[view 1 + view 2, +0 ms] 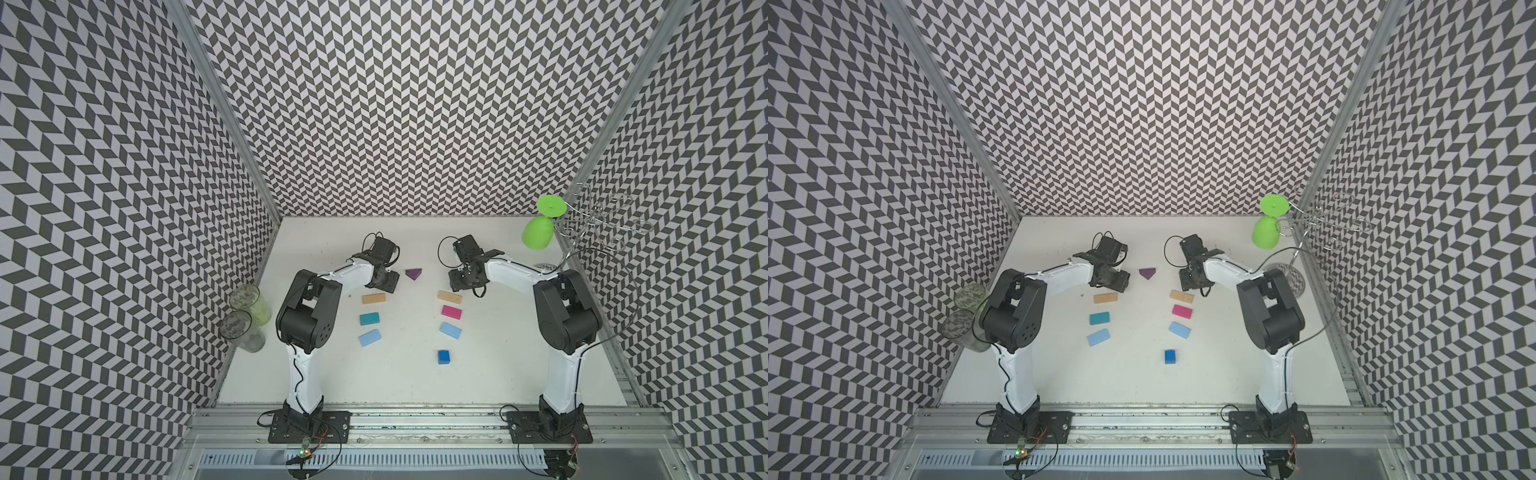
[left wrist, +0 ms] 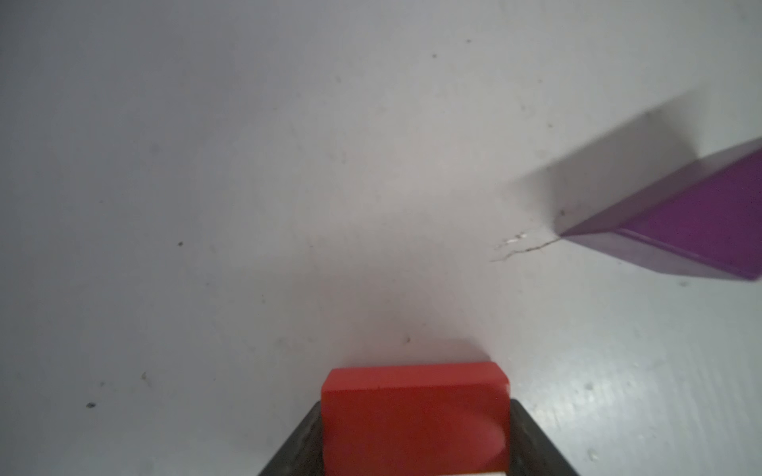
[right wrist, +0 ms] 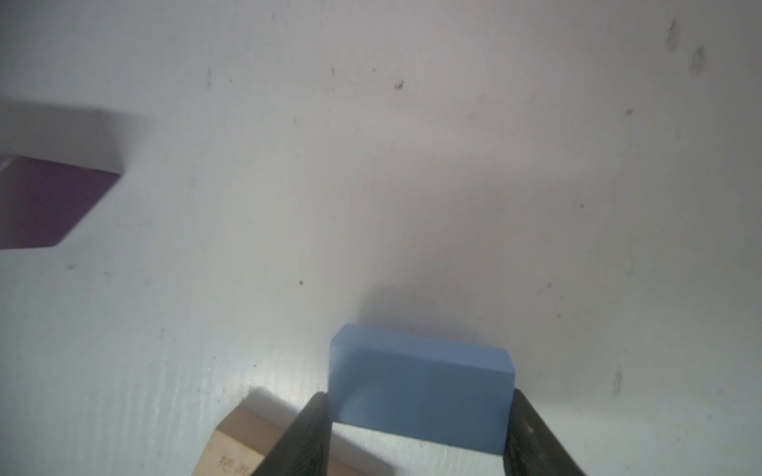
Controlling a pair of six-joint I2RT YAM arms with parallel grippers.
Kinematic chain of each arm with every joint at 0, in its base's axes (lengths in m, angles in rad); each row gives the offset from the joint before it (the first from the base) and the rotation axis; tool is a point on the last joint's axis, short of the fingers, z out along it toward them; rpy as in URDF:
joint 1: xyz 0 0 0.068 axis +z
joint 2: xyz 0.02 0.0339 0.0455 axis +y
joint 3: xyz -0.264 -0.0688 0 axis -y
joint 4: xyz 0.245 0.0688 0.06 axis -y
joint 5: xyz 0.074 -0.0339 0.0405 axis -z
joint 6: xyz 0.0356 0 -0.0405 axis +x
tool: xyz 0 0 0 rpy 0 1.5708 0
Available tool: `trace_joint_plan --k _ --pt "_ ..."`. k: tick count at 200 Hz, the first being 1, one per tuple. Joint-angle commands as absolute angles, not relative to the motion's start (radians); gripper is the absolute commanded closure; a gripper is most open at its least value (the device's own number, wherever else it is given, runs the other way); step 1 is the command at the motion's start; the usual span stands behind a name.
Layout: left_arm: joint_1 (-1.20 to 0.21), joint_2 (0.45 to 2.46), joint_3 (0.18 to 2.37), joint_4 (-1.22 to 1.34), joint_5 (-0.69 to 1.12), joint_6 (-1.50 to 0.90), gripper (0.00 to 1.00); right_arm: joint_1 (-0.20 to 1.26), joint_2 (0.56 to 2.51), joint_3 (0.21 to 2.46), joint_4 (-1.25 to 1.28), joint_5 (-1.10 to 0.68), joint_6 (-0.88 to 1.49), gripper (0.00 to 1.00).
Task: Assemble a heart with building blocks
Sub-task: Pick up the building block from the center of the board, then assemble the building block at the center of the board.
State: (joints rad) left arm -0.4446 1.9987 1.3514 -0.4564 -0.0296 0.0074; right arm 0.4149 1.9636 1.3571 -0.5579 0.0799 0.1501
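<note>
Flanking the purple triangle (image 1: 414,273) on the bench (image 1: 395,382), the left gripper (image 2: 414,408) is clamped on a red block (image 2: 412,428) and the right gripper (image 3: 420,397) on a light blue block (image 3: 420,379), with six flat blocks (image 1: 369,318) and a blue cube (image 1: 444,356) loose nearby.

1. Both top views are bright and evenly lit; the white surface (image 1: 415,386) has no hard glare, and the shadows there are faint.
2. The patterned walls (image 1: 83,208) bend toward the picture edges, a wide-lens distortion.
3. The left wrist view is soft: the red block (image 2: 414,416) close to the lens is blurred, and the purple triangle (image 2: 701,214) throws a dark, wide shadow.
4. The right wrist view is dimmer; the light blue block (image 3: 420,391) is shaded and unsharp, with pale sheen on the surface beside the tan block (image 3: 243,441).
</note>
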Motion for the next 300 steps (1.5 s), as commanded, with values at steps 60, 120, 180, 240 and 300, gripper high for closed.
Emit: trace_joint_plan --k 60,120,180,240,300 --pt "-0.513 2.021 1.408 -0.433 0.032 0.192 0.49 0.413 1.866 1.299 -0.465 0.087 0.078 0.68" --pt "-0.516 2.106 1.498 -0.475 0.040 0.207 0.48 0.412 1.858 1.276 -0.450 0.072 0.076 0.68" --pt "-0.517 2.137 1.528 -0.498 0.039 0.214 0.48 0.412 1.871 1.274 -0.449 0.055 0.074 0.68" --pt "-0.514 2.164 1.565 -0.516 0.035 0.217 0.48 0.412 1.887 1.284 -0.455 0.040 0.074 0.68" --pt "-0.510 2.175 1.578 -0.526 0.020 0.219 0.45 0.411 1.890 1.283 -0.454 0.033 0.074 0.67"
